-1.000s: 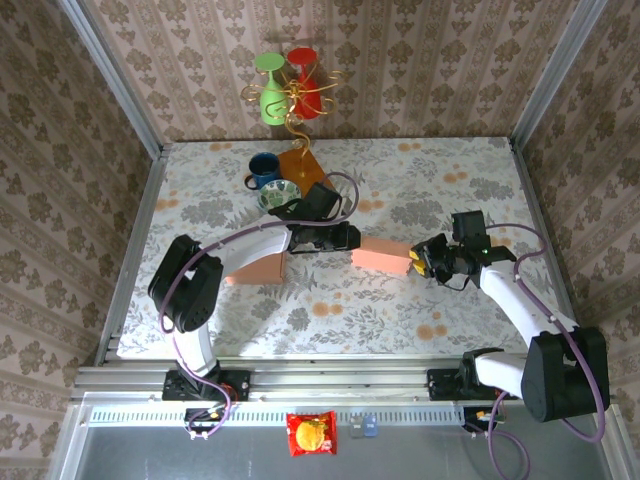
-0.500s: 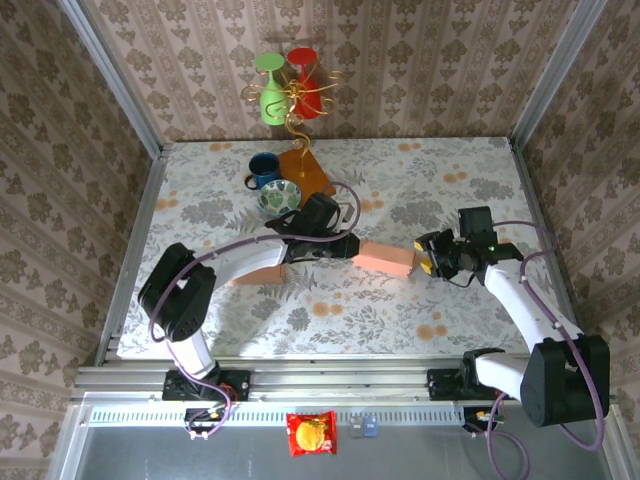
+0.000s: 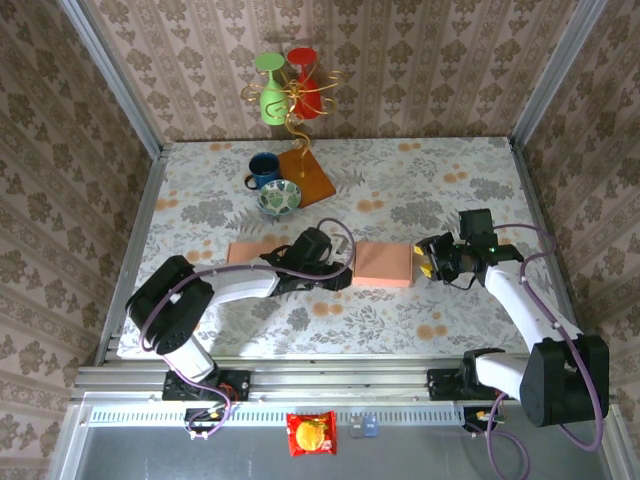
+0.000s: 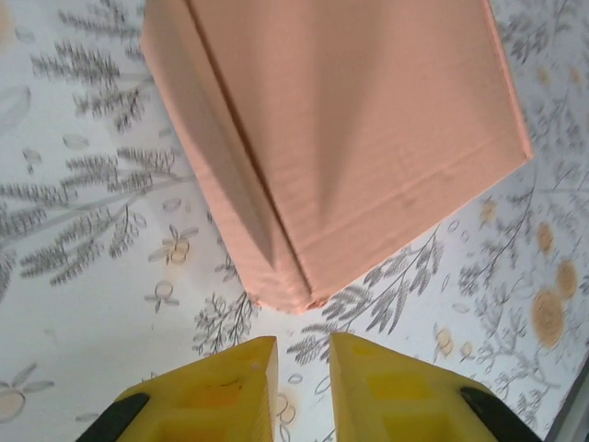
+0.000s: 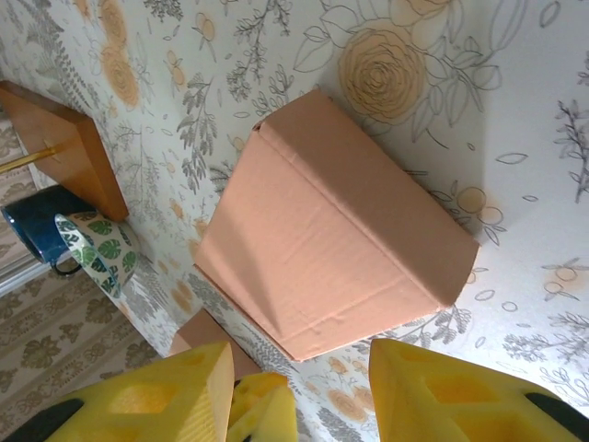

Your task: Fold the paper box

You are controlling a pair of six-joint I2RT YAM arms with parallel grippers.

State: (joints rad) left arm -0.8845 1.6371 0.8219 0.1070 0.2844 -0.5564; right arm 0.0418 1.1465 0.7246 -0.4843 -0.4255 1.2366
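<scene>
The salmon-pink cardboard box [image 3: 383, 265] rested on the floral-patterned worktop [image 3: 450, 180], a little toward 3 o'clock of centre, with its seam and creases showing in the left wrist view. A flat panel of the same card [image 3: 255, 252] lay on its 9 o'clock side, beyond the left arm; whether the 2 were joined could not be told.

The left claw [image 4: 304, 368] sat low at the box's 9 o'clock edge. Its yellow fingers [image 4: 230, 387] were nearly together, with a slim gap and nothing between them, just short of the box's corner. The right claw [image 5: 299, 368] stood at the 3 o'clock edge with its fingers well apart and empty, the box ahead of them but untouched.

The step in hand looked like taking a new hold on 1 side so it could be raised. To do it well, 1 claw should probably brace the box against sliding. The other could then work a fingertip under an edge and lift slowly, so the thin card bends at its score line and not across the panel. Pushed from 1 side only, the box would likely skate on the smooth worktop.
</scene>
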